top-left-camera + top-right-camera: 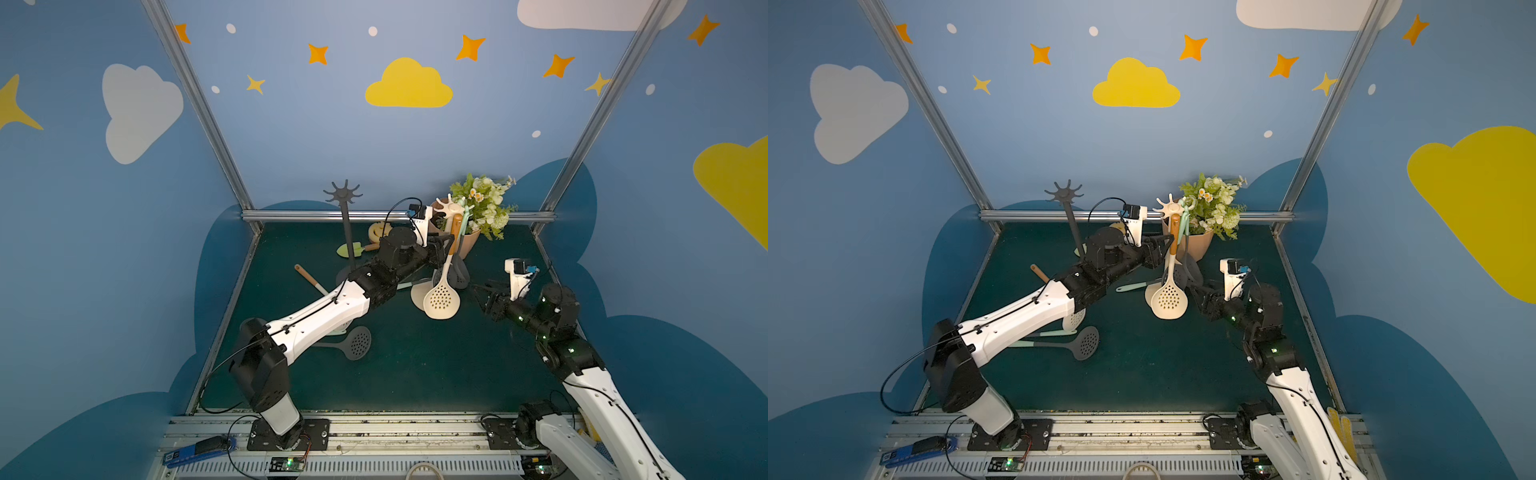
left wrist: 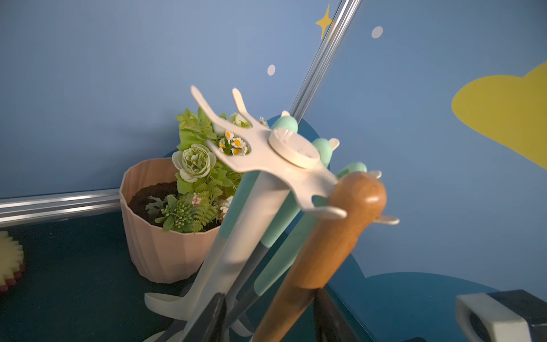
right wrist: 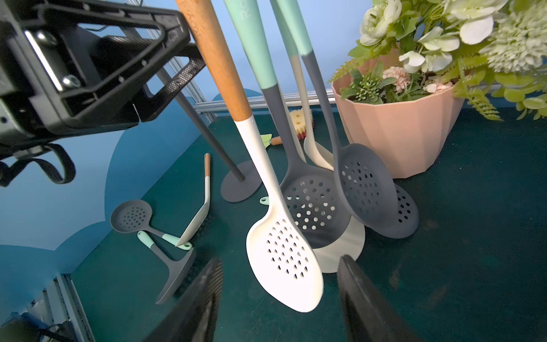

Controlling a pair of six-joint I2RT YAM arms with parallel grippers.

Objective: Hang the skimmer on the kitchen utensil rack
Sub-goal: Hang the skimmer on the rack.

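Nearest your base, a grey skimmer [image 1: 358, 343] lay flat on the green table [image 1: 415, 386], partly under your left arm [image 1: 324, 313]. Further in, your right gripper [image 3: 281, 262] hovered low on the right with its jaws spread wide and nothing between them. It was pointed at the perforated head of the cream skimmer [image 1: 441, 298]. That head hung low, just in front of the round foot of the cream rack [image 2: 293, 151]; whether it touched the table could not be told. Higher up, your left gripper [image 2: 270, 314] bracketed the skimmer's wooden handle [image 2: 340, 231], one finger on each side. You could not tell from any view whether it was squeezing the handle or only standing around it. The handle's rounded end sat up at the rack's crown, lodged between two hook tips. Grey mint-handled skimmers [image 3: 310, 204] hung from the same rack just behind it. Beyond them a pink pot [image 3: 399, 133] of flowers stood just beside the rack. A dark rack [image 1: 344, 193] stood well apart to the left, with a yellow sponge [image 1: 380, 230] near the back rail.
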